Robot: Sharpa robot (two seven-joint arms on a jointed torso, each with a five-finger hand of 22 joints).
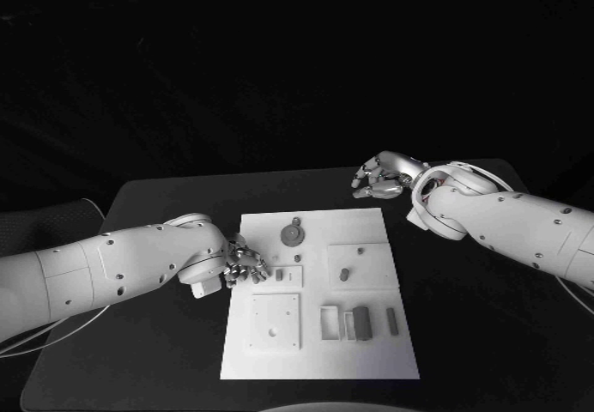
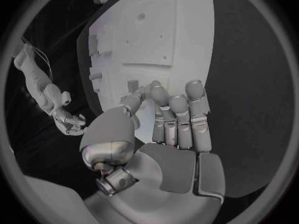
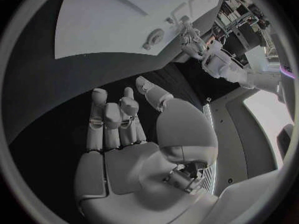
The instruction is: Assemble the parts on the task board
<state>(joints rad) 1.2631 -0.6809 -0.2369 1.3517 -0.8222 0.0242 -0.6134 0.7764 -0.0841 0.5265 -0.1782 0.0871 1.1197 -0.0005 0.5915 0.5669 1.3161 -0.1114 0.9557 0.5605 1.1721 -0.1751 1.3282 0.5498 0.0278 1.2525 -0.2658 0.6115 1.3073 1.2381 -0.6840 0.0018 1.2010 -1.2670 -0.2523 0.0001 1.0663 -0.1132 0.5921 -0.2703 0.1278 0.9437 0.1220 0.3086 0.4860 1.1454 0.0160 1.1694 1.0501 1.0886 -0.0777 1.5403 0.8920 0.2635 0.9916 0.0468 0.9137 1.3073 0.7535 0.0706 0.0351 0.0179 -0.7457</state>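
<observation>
The white task board (image 1: 319, 360) lies in the middle of the black table. Grey parts rest on it: a round disc (image 1: 293, 233) near the far edge, a short peg (image 1: 343, 275) in the middle, and several upright bars (image 1: 361, 323) toward the near right. My left hand (image 1: 243, 265) hovers at the board's left edge, fingers bent, thumb close to the index finger, and holding nothing; the left wrist view has the hand (image 2: 177, 119) over the board (image 2: 156, 30). My right hand (image 1: 381, 176) hangs over bare table beyond the board's far right corner, its palm (image 3: 118, 134) empty and fingers loosely bent.
A raised square plate (image 1: 275, 321) sits on the board's near left. Bare black tabletop (image 1: 482, 343) surrounds the board on all sides. The right wrist view takes in the board (image 3: 106, 20) with the disc (image 3: 153, 37) from the far side.
</observation>
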